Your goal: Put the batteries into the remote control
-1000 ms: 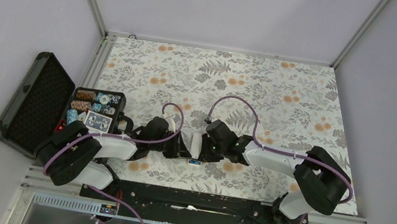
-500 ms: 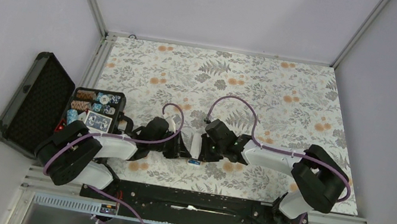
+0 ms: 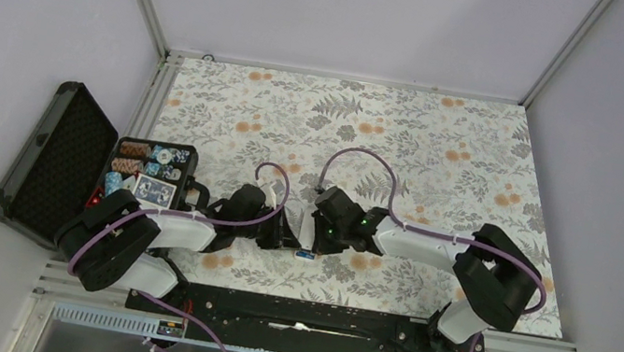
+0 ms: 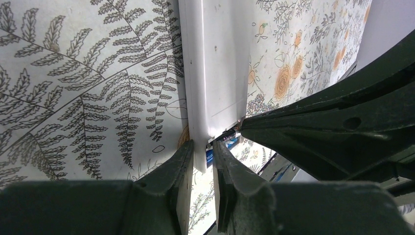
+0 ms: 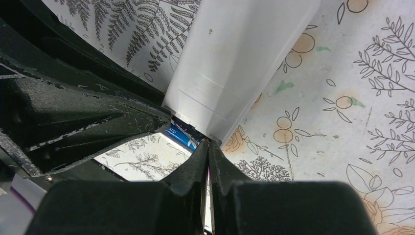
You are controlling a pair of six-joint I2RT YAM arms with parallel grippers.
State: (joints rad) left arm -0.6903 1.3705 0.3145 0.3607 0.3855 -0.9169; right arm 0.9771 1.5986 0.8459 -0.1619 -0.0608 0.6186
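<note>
The white remote control (image 3: 308, 224) lies flat on the floral table between the two arms. My left gripper (image 4: 203, 146) is shut on its lower end. The remote's plain white back (image 5: 244, 63) shows in the upper middle of the right wrist view. My right gripper (image 5: 208, 144) is shut, its tips touching the remote's bottom corner (image 3: 318, 234), with nothing clearly between them. One blue battery (image 5: 180, 133) shows just under the remote's end, also as a blue speck on the table (image 3: 306, 255) and behind the left fingers (image 4: 232, 143).
An open black case (image 3: 55, 159) sits at the left edge, its tray (image 3: 188, 168) holding poker chips and a card deck. A metal rail (image 3: 296, 311) runs along the near edge. Grey walls enclose the floral table (image 3: 445, 150).
My right gripper has closed its fingers and shifted slightly left against the remote. The left gripper and the remote have stayed put.
</note>
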